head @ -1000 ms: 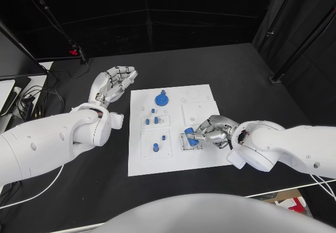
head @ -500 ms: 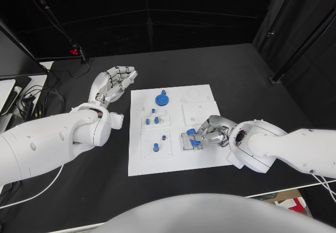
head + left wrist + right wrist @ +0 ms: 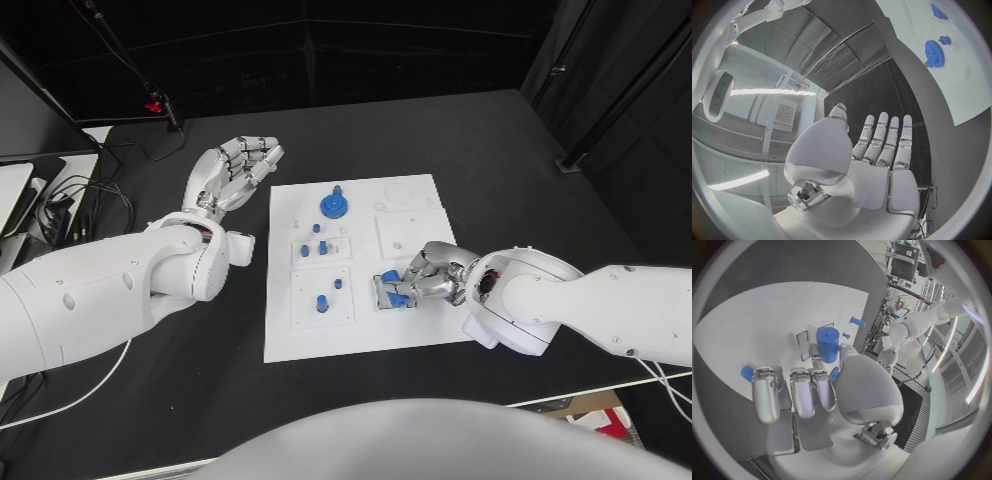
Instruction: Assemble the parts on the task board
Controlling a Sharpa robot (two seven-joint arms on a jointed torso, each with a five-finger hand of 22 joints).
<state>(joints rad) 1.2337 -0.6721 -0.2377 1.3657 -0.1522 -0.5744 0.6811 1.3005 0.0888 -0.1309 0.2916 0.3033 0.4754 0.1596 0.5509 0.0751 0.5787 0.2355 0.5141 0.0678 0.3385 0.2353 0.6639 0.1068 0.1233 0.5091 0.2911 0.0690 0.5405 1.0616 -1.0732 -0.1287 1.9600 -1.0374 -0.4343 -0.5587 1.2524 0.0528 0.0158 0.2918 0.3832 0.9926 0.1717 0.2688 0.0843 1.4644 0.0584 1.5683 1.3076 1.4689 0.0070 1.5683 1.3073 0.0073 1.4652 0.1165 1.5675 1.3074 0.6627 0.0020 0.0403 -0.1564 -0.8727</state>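
Blue cylindrical plastic part (image 3: pixel 827 344) sits pinched in the right robot hand (image 3: pixel 430 275) at centre frame, over the white task board (image 3: pixel 346 330); the left robot hand (image 3: pixel 231 170) at upper left is spread, empty.

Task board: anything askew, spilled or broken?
Nothing stands out. The white task board lies flat, with the blue gear and small blue pegs seated on it. The right hand holds a blue cylinder over it; the left hand is off the board.

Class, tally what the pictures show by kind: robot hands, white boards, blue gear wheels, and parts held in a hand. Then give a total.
Hands: 2, left hand and right hand
Task board: 1
Blue gear: 1
Held parts: 1, blue cylinder in the right hand
Total: 5
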